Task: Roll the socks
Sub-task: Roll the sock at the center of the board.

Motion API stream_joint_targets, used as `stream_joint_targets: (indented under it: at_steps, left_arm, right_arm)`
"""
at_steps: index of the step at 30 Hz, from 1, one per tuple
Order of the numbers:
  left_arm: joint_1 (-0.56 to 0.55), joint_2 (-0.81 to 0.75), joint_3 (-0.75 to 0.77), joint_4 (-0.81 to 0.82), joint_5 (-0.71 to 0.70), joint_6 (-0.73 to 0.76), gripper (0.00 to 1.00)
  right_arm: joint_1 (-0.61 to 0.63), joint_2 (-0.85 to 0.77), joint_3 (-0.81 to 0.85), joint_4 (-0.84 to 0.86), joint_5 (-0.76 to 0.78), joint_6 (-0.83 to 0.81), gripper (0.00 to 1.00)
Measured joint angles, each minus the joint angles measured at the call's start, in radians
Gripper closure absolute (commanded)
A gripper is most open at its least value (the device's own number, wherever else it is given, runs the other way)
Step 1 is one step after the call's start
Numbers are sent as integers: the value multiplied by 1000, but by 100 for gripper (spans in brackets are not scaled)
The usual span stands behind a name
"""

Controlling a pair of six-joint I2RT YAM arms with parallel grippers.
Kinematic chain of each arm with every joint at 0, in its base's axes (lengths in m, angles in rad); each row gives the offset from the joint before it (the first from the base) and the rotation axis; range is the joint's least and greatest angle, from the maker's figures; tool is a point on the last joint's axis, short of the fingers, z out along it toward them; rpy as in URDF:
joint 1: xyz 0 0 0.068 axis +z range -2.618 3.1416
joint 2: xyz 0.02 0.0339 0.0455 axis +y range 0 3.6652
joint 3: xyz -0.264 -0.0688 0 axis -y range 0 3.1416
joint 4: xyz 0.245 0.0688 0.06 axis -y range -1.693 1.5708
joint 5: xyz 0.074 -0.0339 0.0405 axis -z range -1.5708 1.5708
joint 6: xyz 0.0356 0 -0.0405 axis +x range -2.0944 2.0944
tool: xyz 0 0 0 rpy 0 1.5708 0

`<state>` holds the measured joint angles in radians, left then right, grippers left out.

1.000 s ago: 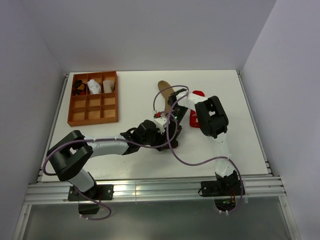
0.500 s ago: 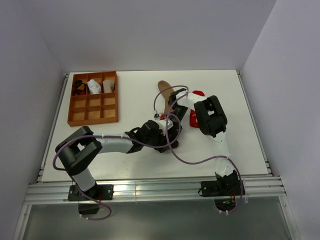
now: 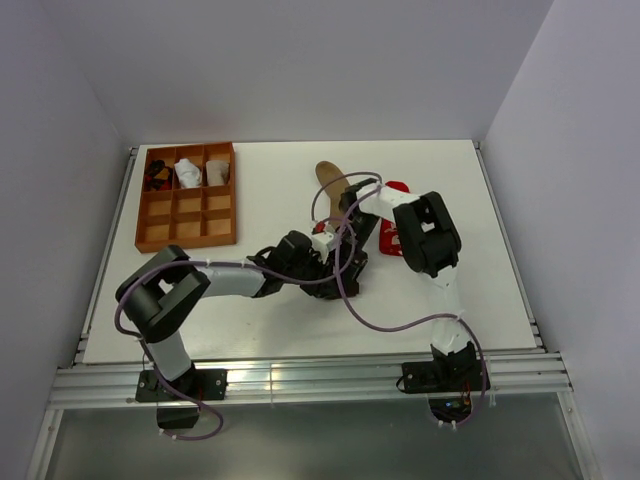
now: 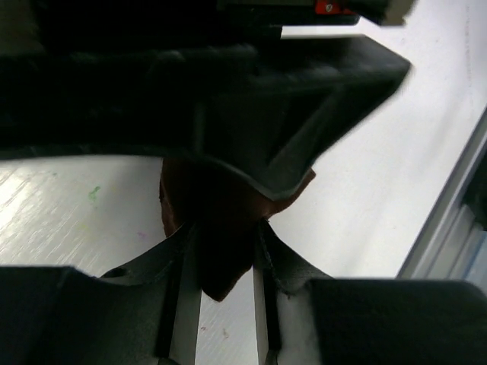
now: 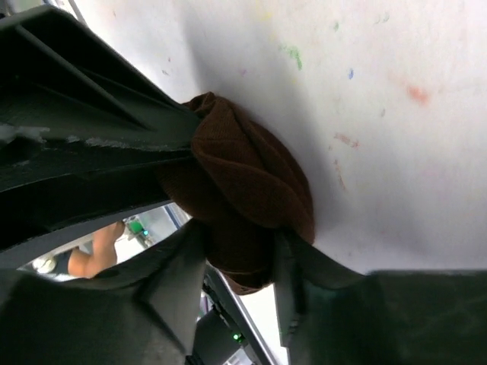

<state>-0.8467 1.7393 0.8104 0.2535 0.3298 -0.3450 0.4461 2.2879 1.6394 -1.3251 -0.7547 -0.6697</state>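
Table [image 3: 270, 190]: white; both arms meet at its middle.
Compartment tray [image 3: 186, 238]: far left.
Left gripper [image 4: 224, 243]: clamped on the dark brown sock [image 4: 228, 201].
Right gripper [image 5: 240, 255]: pinching the same bunched sock, which is hidden from overhead.
Tan sock [image 3: 326, 177]: near end hidden behind the right arm.
Red sock [image 3: 390, 241]: mostly covered by the right arm.

Bunched brown sock [image 5: 251, 190] sits pinched in the right pincer [image 5: 238, 260]

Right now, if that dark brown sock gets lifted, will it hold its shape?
Probably floppy: the dark brown sock bunches in soft folds inside the right claw. Likely light for its size, and its loose roll may unfurl if released.
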Motion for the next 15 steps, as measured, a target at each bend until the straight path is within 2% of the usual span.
stream_joint_targets:
  at_steps: [3,6,11,15]
  left_arm:
    - [4,22,23,-6,24,-26,100]
    - [13,40,40,-13,38,-51,100]
    - [33,64,68,-26,64,-88,100]
    - [54,79,89,-45,76,-121,100]
  right_arm:
    - [-1,-74,-77,67,14,34,36]
    - [-5,-174,-168,177,63,59,32]
    - [-18,-315,-299,386,150,84,32]
    - [-47,-393,-378,496,163,106,32]
